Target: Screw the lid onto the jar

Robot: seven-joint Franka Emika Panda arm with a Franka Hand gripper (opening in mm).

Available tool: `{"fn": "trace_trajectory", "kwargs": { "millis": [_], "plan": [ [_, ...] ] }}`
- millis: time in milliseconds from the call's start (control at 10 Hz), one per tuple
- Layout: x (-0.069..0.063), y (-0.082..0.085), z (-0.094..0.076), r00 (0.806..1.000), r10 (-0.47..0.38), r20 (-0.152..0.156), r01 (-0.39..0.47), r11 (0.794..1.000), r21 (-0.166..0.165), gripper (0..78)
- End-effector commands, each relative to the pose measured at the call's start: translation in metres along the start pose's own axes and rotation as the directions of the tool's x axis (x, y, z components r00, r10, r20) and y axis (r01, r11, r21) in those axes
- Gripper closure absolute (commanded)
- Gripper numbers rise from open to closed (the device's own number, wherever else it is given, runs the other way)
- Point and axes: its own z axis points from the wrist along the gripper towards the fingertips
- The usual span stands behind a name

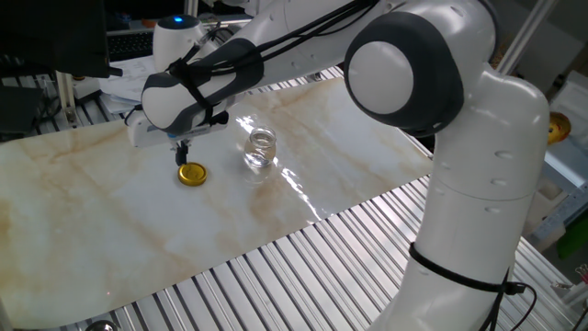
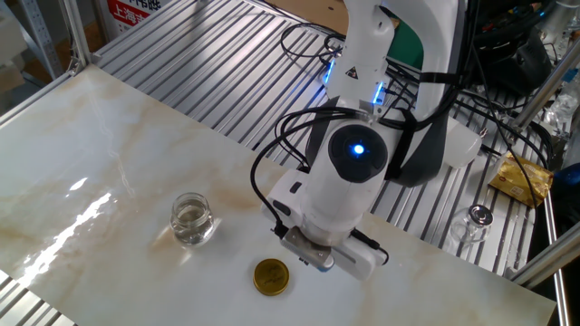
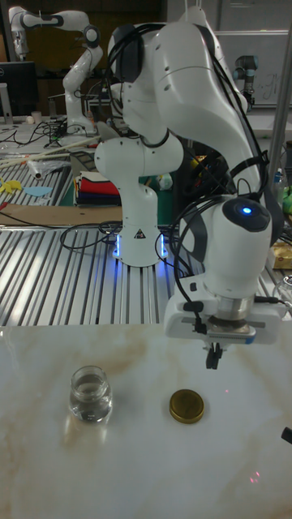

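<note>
Lid (image 3: 187, 406) lying flat on surface (image 3: 49, 478), jar (image 3: 90, 394) standing apart; fingers (image 3: 213, 354) hovering clenched, empty; tall view showing gap, other view hiding fingers.

From the other fixed view my own white wrist housing (image 2: 337, 195) covers my two-finger gripper entirely, so its fingers are unseen there. In one fixed view the dark fingers (image 1: 183, 152) are too small to read the gap between them. My white base column (image 1: 469, 239) runs off the bottom edge. A small dark object (image 3: 287, 435) is cut by the tall view's right edge.
</note>
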Motion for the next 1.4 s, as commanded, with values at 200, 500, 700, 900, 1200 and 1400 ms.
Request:
{"fn": "trace_trajectory", "kwargs": {
  "millis": [200, 500, 700, 900, 1200, 1400],
  "plan": [
    [-0.0052, 0.0028, 0.0001, 1.000, 0.002, 0.003, -0.002, 1.000, -0.002, 77.6],
    [-0.0062, 0.0037, -0.0001, 1.000, 0.003, 0.002, -0.003, 1.000, -0.002, 77.6],
    [-0.0064, 0.0041, 0.0011, 1.000, 0.004, 0.003, -0.004, 1.000, -0.002, 77.6],
    [-0.0078, 0.0040, 0.0038, 1.000, 0.010, 0.004, -0.010, 1.000, -0.002, 77.6],
    [-0.0098, 0.0045, 0.0060, 1.000, 0.011, 0.007, -0.011, 1.000, -0.004, 77.6],
    [-0.0135, 0.0050, 0.0080, 1.000, -0.001, 0.005, 0.001, 1.000, -0.002, 77.6]
  ]
}}
